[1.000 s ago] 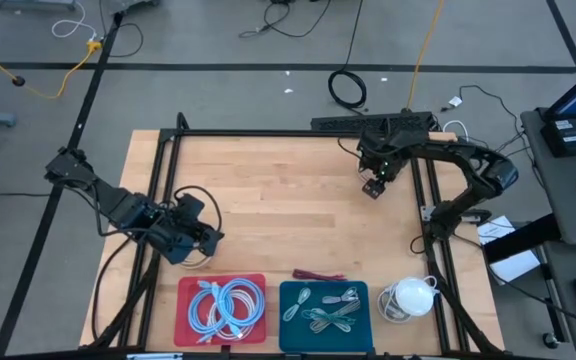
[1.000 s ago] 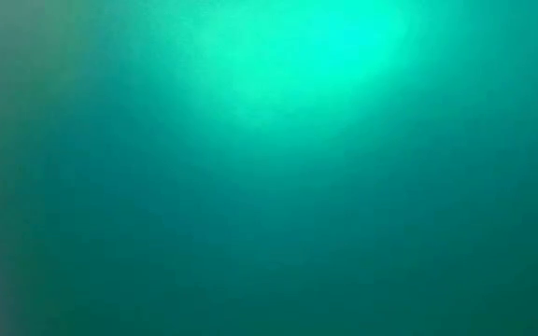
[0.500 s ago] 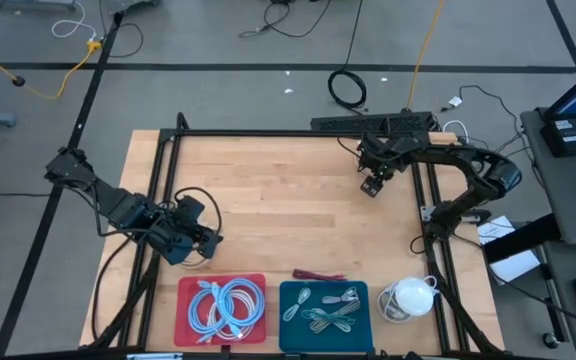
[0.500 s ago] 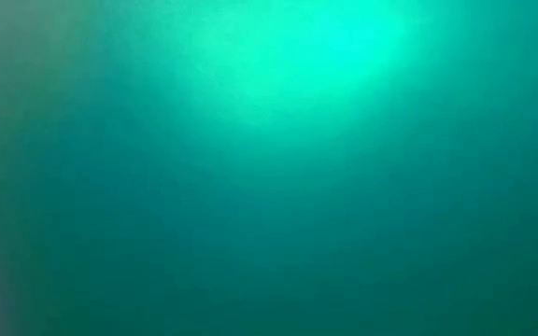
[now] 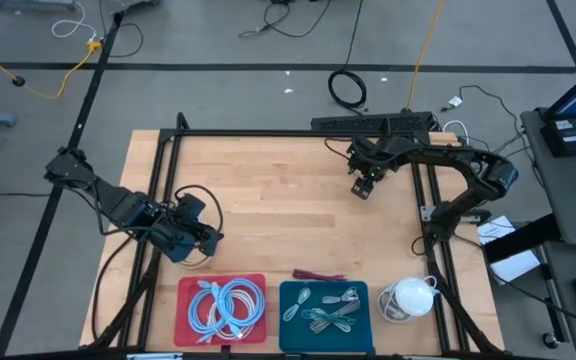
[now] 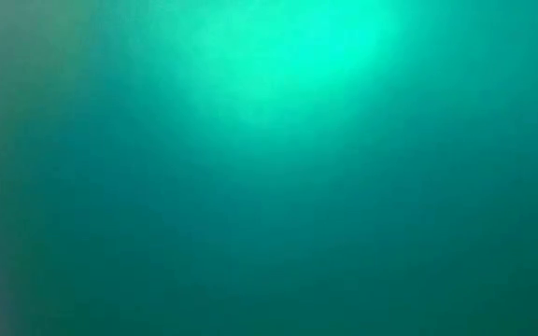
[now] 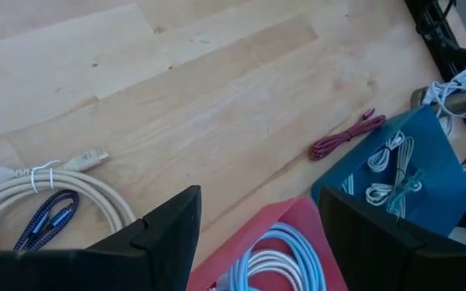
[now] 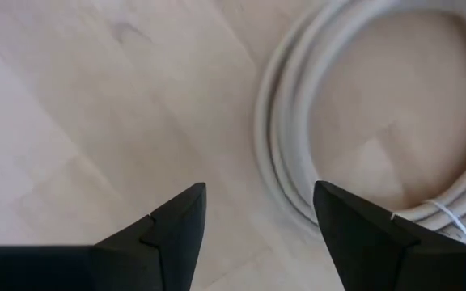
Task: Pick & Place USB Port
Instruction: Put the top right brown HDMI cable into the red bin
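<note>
USB cable in maroon is lying loose on the table beside the two trays, so I'm judging the sorting partly done. The red tray is holding pale coils and the teal tray white ones. I'm hovering the right gripper, jaws wide and empty, over one beige coil. The left gripper, equally wide and empty, is waiting near a second beige cable and one blue cable. I'm counting four loose cables.

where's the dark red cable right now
In the high view the dark red cable lies loose on the wooden table, near its front edge, just behind the blue tray.
</note>
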Controlling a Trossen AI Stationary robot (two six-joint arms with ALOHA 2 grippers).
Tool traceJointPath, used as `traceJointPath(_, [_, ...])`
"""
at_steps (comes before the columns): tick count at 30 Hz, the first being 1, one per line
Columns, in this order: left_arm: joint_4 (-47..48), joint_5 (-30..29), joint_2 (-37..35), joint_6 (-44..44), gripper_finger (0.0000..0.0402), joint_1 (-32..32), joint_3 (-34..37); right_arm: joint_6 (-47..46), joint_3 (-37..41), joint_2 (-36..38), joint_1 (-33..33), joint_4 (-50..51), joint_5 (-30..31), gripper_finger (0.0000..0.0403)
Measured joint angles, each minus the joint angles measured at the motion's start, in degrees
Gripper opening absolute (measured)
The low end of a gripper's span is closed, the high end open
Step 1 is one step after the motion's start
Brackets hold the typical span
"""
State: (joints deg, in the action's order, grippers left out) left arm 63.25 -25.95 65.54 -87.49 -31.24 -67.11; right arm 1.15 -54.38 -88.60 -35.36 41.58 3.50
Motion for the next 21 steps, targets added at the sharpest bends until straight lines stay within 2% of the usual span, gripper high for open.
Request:
traceJointPath(9, [0.0, 0.1, 0.0, 0.5, 0.0252, 1.7, 0.0, 3.1, -0.4, -0.9, -3.4, -5.9, 3.5, 0.0224])
traceJointPath(17, [-0.2, 0.5, 0.0, 0.1, 0.0252, 2.4, 0.0, 4.7, -0.7, -9.1, -8.2, -5.3, -4.8, 0.0224])
traceJointPath(21, [-0.3, 0.6, 0.0, -0.3, 0.0252, 2.4, 0.0, 5.4, -0.7, -12.7, -8.2, -3.2, -5.6, 0.0223])
